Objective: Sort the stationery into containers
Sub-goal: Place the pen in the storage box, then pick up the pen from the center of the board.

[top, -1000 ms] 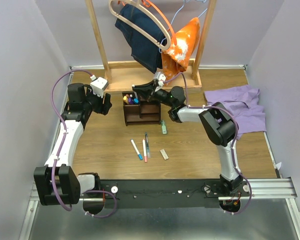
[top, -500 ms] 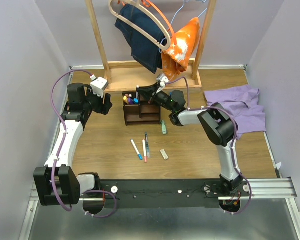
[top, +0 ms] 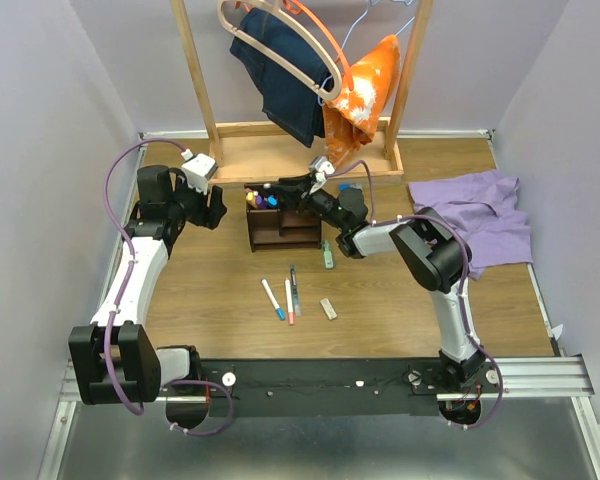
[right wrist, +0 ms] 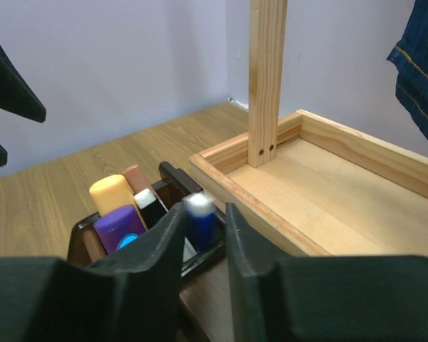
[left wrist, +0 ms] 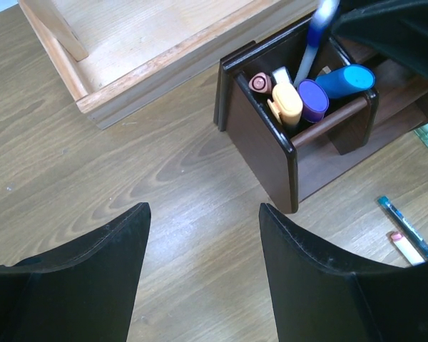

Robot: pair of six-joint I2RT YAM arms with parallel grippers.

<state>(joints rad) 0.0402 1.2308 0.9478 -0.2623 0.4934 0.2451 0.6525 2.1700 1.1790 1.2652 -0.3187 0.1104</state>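
The dark brown organizer [top: 283,224] stands at the table's middle back, its upright slot holding yellow [left wrist: 289,104], purple [left wrist: 312,100] and blue [left wrist: 346,80] stationery. My right gripper [top: 281,189] hovers over that slot; in its wrist view the right gripper [right wrist: 205,214] is open, and a blurred blue-capped white pen [right wrist: 200,217] stands between the fingers with a gap on its right side, its lower end in the slot. My left gripper [top: 212,207] waits open left of the organizer [left wrist: 271,153]. Three thin pens [top: 289,298], a beige eraser [top: 327,308] and a green highlighter [top: 327,256] lie on the table.
The light-wood clothes rack base [top: 305,152] sits right behind the organizer, with jeans [top: 280,70] and an orange garment [top: 365,85] hanging above it. A purple cloth [top: 475,215] lies at the right. Pale lavender-grey walls close in both sides.
My right gripper has shifted left over the organizer's slot and its jaws have widened around the blue-capped pen, which has dropped lower. The left arm has not moved.
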